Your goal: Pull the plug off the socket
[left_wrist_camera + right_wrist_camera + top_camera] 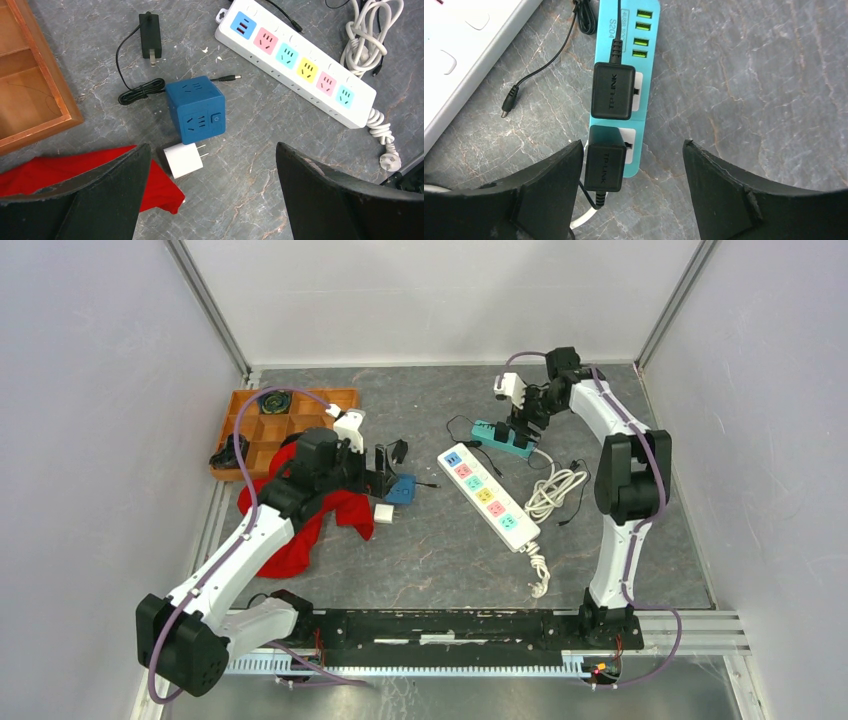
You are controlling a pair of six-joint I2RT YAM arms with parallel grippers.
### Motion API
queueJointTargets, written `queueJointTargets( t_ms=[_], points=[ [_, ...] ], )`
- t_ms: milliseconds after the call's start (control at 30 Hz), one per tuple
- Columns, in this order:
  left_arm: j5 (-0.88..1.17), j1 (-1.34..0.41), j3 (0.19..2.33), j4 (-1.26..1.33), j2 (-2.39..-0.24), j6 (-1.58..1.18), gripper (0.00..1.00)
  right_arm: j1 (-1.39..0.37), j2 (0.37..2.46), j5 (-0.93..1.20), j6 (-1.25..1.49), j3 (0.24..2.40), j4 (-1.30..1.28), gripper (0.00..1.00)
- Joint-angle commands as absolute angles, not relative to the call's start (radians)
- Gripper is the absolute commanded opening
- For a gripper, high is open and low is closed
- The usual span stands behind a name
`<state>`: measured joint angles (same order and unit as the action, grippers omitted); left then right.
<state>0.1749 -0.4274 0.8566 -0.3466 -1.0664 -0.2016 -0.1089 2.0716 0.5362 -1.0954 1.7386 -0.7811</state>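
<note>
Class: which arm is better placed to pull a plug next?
Right: the open right gripper straddles a black adapter plugged into the teal strip. The left gripper is over a loose plug.

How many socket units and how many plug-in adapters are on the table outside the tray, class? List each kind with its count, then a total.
Socket units: 3, white strip, teal strip, blue cube
Black adapters: 3, upper plugged adapter, lower plugged adapter, loose adapter
White charger: 1
Total: 7
</note>
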Motion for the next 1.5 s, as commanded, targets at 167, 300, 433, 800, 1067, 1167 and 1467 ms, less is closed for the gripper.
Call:
queueJointTargets(
  t_ms=[167, 300, 433, 800, 1067, 1167, 1467],
  points=[
    [0.161, -0.425, 0.854, -0.341, -1.05, -0.16, 1.0, -0.106, 2.128, 0.527, -1.108, 1.789, -0.85, 0.75],
    [0.159, -0.425, 0.854, -0.341, -1.05, -0.161, 1.0, -0.107, 2.144, 0.526, -1.109, 1.8, -0.862, 0.68],
    [0.156, -0.425, 0.854, -0.341, -1.052, -0.16, 1.0, -0.106, 2.155, 0.536, -1.118, 1.823, -0.882, 0.4],
    [0.149, -0.425, 0.857, -0.331, -1.055, -0.164, 1.0, -0.1, 1.934, 0.598, -0.936, 1.674, -0.645, 0.0],
    [0.195, -0.424, 0.848, -0.212, -1.036, -0.334, 1.0, -0.087, 1.659, 0.719, -0.802, 1.472, -0.487, 0.0],
    [0.294, -0.424, 0.849, -0.152, -1.051, -0.407, 1.0, -0.072, 1.549, 0.776, -0.763, 1.363, -0.408, 0.0],
    [0.475, -0.424, 0.793, -0.032, -1.054, -0.514, 1.0, -0.006, 1.405, 0.9, -0.694, 1.203, -0.316, 0.0]
  ],
)
